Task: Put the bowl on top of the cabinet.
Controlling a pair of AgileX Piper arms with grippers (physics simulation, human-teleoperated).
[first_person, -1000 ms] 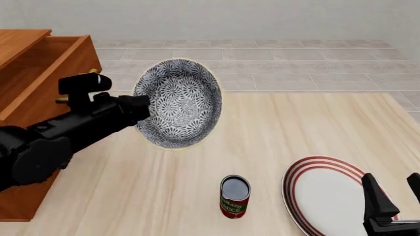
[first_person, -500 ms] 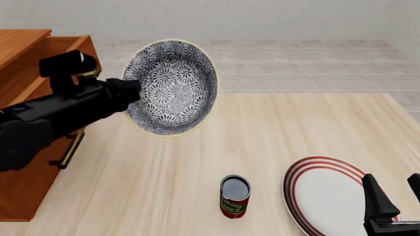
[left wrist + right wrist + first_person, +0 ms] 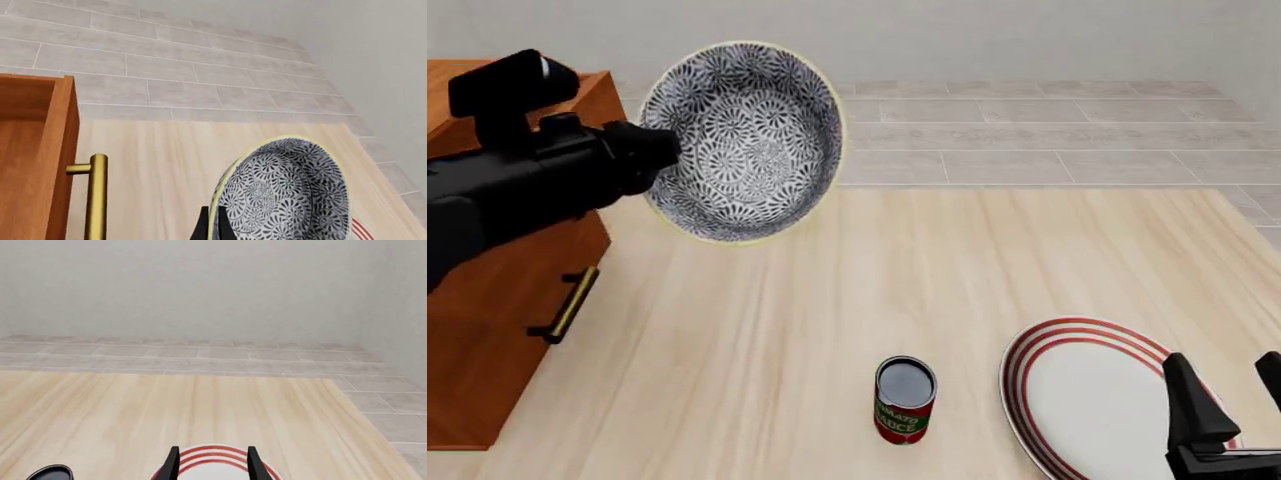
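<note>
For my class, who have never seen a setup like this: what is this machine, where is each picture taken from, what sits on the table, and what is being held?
These are computer-drawn pictures of two robot arms at a wooden table. One picture looks down from above and behind the arms; the other two come from small cameras mounted just behind each hand. The left hand grips the rim of a patterned bowl, raised and tipped on its side beside a brown cabinet. The right hand is open and holds nothing, above a red-ringed plate. A small can stands upright on the table.
</note>
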